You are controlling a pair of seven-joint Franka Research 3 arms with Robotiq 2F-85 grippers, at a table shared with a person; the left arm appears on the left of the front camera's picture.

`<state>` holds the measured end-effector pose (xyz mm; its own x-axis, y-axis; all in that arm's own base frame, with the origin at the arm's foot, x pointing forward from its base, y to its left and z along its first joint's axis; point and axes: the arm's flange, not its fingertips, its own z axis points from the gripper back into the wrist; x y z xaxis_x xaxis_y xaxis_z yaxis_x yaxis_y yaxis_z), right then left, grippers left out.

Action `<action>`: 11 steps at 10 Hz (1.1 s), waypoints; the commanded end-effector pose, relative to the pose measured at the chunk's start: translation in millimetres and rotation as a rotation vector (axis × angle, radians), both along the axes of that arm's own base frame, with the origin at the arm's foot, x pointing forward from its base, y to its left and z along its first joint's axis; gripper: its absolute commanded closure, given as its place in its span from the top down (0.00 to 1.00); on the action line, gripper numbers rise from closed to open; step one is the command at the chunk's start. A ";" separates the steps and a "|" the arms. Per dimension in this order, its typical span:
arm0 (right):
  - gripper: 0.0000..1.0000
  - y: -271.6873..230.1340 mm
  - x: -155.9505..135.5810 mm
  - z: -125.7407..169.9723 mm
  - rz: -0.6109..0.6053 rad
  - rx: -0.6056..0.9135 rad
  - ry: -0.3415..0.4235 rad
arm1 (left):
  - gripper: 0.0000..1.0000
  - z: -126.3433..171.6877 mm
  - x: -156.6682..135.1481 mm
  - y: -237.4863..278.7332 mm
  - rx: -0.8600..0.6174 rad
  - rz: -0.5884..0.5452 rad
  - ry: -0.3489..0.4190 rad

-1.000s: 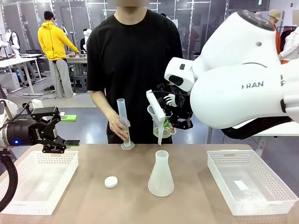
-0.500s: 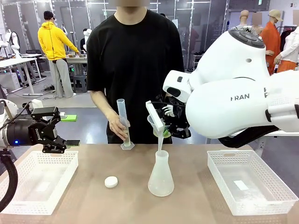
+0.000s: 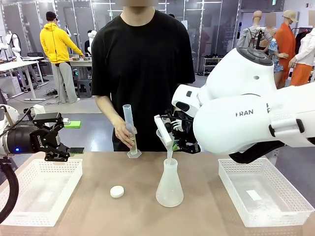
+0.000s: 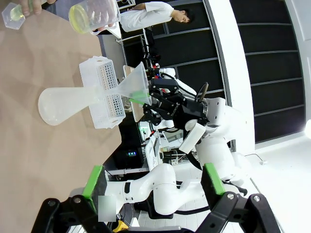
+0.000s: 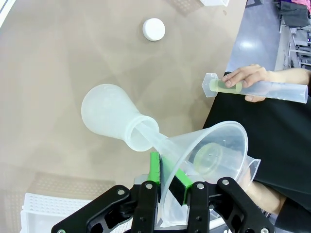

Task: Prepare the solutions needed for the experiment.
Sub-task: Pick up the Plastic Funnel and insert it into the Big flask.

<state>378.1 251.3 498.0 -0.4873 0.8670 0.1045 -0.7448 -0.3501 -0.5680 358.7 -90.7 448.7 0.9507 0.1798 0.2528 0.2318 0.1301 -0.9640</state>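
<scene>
Room, open workshop type.
- Table (image 3: pixel 98 209): near, matt brown top, spanned the full width.
- Floor (image 3: pixel 93 123): smooth grey, polished, with pale reflected glare beyond the table.
- Far wall (image 3: pixel 83 14): dark glazed panels in thin pale frames, floor to ceiling.
- White table (image 3: pixel 17 65): far left, on light legs, small items on top.
- Second work table (image 3: pixel 81 62): far, left of centre, with clutter on top.
- Person in a yellow hooded top (image 3: pixel 58 46): stood at that second table, back turned.
- Light: even, overhead, bright.
</scene>
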 end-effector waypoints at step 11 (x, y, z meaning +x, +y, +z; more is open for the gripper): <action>0.53 -3.4 8.1 -17.4 -0.022 -0.013 0.042 | 1.00 1.9 -0.1 -1.5 -0.021 -0.001 0.011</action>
